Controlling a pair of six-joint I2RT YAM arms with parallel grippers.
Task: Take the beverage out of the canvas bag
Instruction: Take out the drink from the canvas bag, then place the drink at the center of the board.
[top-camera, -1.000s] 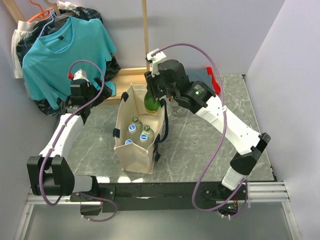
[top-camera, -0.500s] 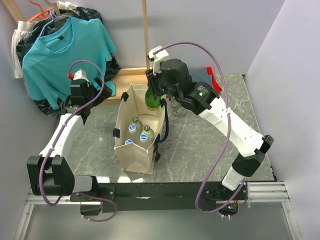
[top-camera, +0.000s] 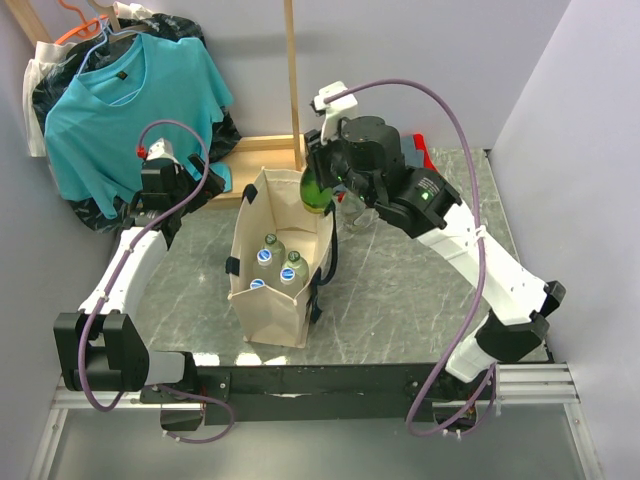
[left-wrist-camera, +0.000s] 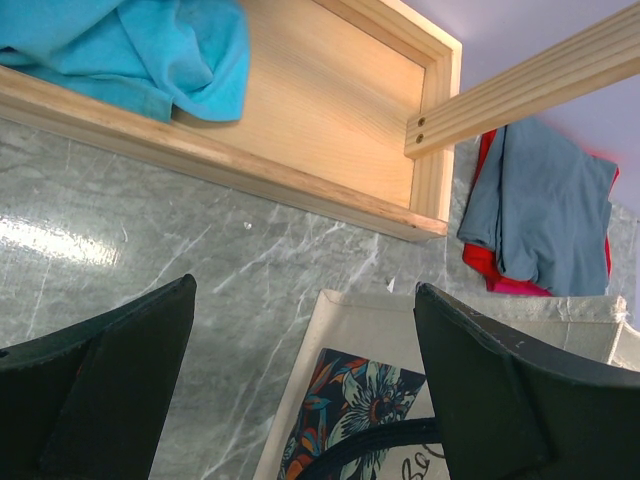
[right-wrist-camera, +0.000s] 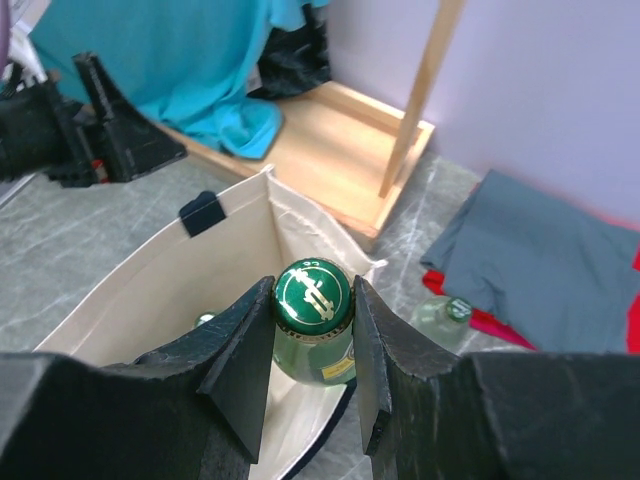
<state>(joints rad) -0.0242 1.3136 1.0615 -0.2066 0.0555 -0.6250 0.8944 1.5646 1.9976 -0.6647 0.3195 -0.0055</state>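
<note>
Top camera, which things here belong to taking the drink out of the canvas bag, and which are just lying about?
In the job: canvas bag, green bottle clamped in the right gripper, other bottles in the bag.
Lying about: teal shirt, wooden frame, grey cloth, clear bottle on the table beyond the bag, black plastic bag.

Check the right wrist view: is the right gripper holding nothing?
No, the right gripper is shut on the green bottle, pinching it at its cap above the canvas bag.
</note>
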